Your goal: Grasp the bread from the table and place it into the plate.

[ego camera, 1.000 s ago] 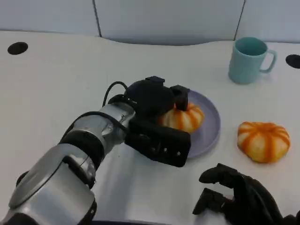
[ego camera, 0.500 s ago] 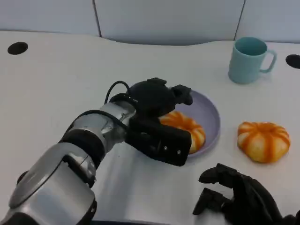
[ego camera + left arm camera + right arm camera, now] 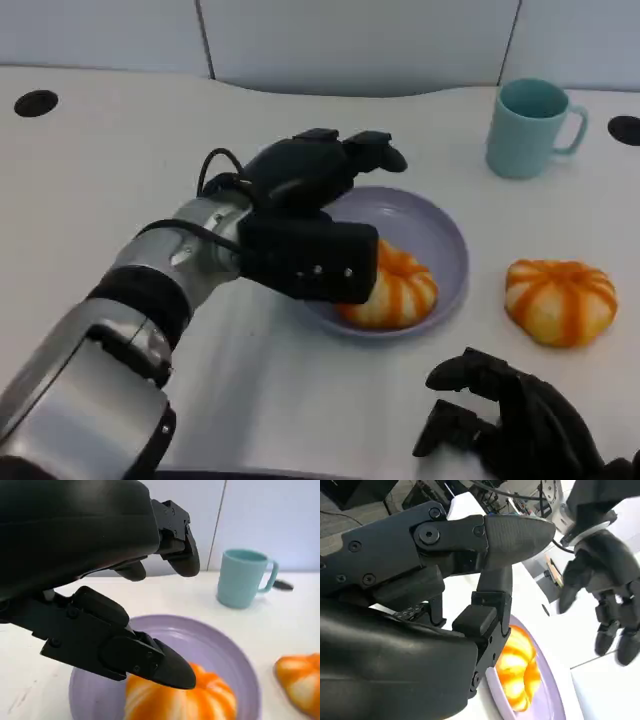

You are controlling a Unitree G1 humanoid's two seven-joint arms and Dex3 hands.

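White table (image 3: 120, 150), pale panelled wall (image 3: 350, 40)

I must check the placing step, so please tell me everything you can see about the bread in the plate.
The bread in the plate is a round, domed bun, orange with pale stripes running from its top, and looks soft and glossy. It lies on the near part of the lilac plate. The left hand hovers above it, fingers apart, hiding its left side; no contact shows.

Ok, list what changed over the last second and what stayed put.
The left hand let go of the bread, which dropped from under its fingers to rest in the plate; the hand then lifted away, open. The second bread, the mug and the right hand stayed put.
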